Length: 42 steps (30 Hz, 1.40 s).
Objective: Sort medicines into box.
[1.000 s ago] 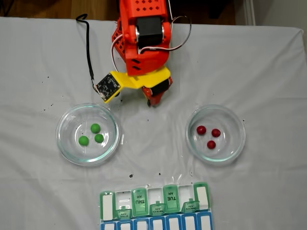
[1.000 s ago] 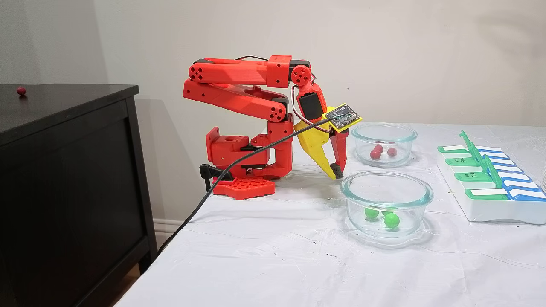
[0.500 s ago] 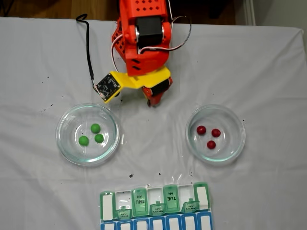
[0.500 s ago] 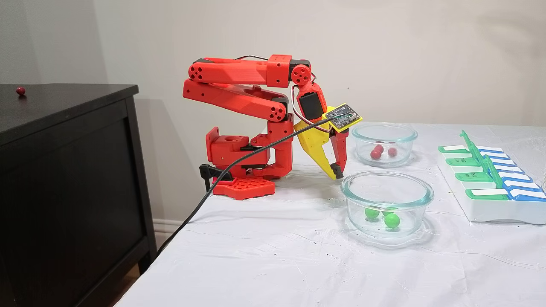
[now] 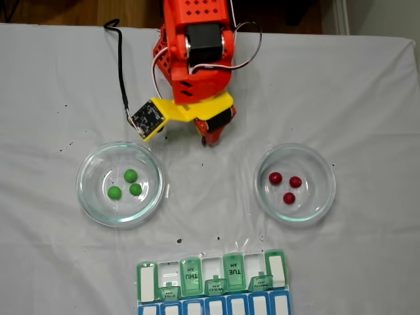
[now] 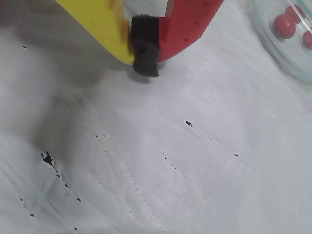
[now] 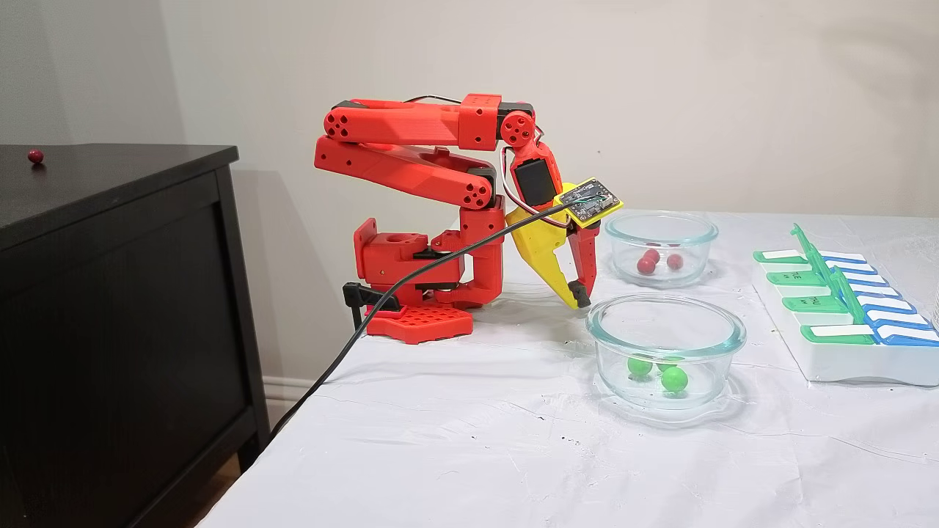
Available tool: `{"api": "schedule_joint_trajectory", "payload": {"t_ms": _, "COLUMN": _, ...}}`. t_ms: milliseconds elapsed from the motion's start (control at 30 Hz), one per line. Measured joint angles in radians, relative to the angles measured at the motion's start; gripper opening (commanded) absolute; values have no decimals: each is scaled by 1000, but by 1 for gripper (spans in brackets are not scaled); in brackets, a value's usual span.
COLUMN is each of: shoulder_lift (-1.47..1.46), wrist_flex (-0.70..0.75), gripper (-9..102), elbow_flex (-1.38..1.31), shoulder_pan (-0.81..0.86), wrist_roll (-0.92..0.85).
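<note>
Top-down fixed view: red arm (image 5: 195,46) folded at the far edge of the white-covered worktop (image 5: 367,98), jaws (image 5: 209,139) pointed down between two glass dishes, above bare cloth. Left dish (image 5: 119,183) held three green balls (image 5: 130,175), right dish (image 5: 294,182) held three dark red balls (image 5: 275,178). Pill organizer (image 5: 213,282) sat at the near edge, well apart from the jaws, with several green lids flipped up; TUE and THU labels were readable. A small circuit board (image 5: 147,119) hung off the yellow jaw mount, and a black cable (image 5: 122,72) ran from it.

Wrist view: jaws (image 6: 145,46) were together, yellow finger (image 6: 100,24) and red finger (image 6: 187,24) pressed on their black foam pad with nothing between them, just above the speckled cloth. Red balls (image 6: 284,25) in their dish showed at top right.

Side fixed view: jaws (image 7: 579,297) hung close over the worktop, just beside the rim of the green-ball dish (image 7: 665,352); the red-ball dish (image 7: 660,248) sat behind it. Organizer (image 7: 843,323) lay at the right. One red ball (image 7: 35,155) sat on the black cabinet (image 7: 110,308) at the left.
</note>
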Motion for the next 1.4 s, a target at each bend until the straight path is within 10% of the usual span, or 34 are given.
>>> {"api": "schedule_joint_trajectory", "payload": {"t_ms": 800, "shoulder_lift": 0, "wrist_flex": -21, "gripper": 10, "elbow_flex": -5, "shoulder_pan": -94, "wrist_roll": -20}}
{"api": "schedule_joint_trajectory", "payload": {"t_ms": 1400, "shoulder_lift": -189, "wrist_flex": -3, "gripper": 3, "elbow_flex": -558, "shoulder_pan": -262, "wrist_roll": 89}}
